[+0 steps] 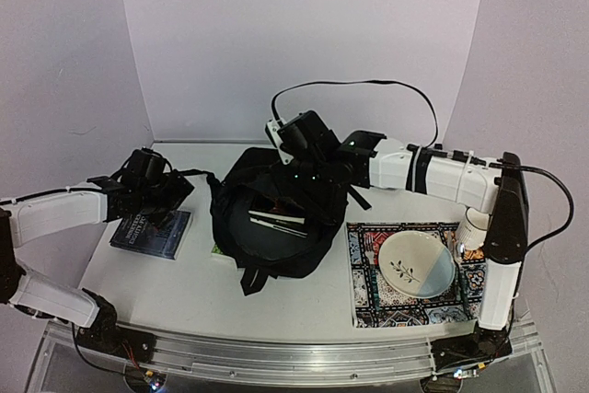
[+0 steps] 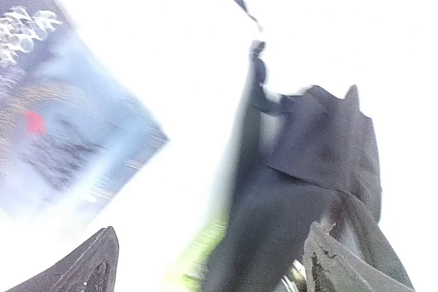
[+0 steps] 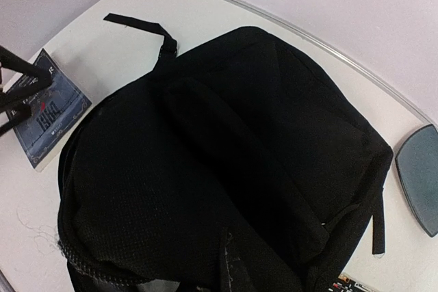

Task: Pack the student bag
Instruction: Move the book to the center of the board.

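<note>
Plainly, the backpack (image 1: 276, 260) sits in the middle of the bench (image 1: 184, 292), its mouth gaping upward with a few books (image 1: 278, 218) already inside. It is soft black cloth with no stiffness of its own, so it will likely slump and fold wherever it is let go, and the load inside should make it bottom-heavy. The best holds look to be the rim of the opening or a strap; the broad panels would just bunch. The right end effector (image 1: 293, 161) is closed tight at the back rim, apparently pinching fabric to prop the mouth open, though its fingers are hidden. The left end effector (image 1: 167, 202) stands wide and empty above a blue book (image 1: 152, 230) lying just left of the backpack.
</note>
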Tool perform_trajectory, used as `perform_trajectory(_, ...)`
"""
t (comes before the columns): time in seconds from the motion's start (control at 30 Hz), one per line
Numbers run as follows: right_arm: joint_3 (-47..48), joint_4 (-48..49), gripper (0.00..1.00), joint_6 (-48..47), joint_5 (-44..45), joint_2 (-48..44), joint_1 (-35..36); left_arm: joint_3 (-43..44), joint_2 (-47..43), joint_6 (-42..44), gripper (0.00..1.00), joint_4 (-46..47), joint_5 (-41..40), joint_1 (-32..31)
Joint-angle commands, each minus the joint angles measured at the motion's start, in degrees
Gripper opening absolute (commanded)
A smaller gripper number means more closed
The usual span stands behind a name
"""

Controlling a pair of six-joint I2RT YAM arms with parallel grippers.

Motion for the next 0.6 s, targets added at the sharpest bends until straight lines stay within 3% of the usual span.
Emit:
perform_trajectory(0.0, -2.7, 0.7, 0.03, 0.4, -1.8, -4.0, -0.2, 2.3, 2.2, 11.8, 0.97, -7.6, 3.1, 9.5)
perform_trajectory(0.27, -7.0, -0.4, 0.07, 0.8, -4.8, -5.5, -0.1, 9.1, 10.8, 24.0, 0.98, -8.8, 5.0, 24.2)
perform_trajectory(0.57, -11.9, -1.3, 0.14, 3.5, -8.2, -7.8, -0.1, 19.9, 28.4, 34.4, 0.98, -10.4, 2.6, 27.7)
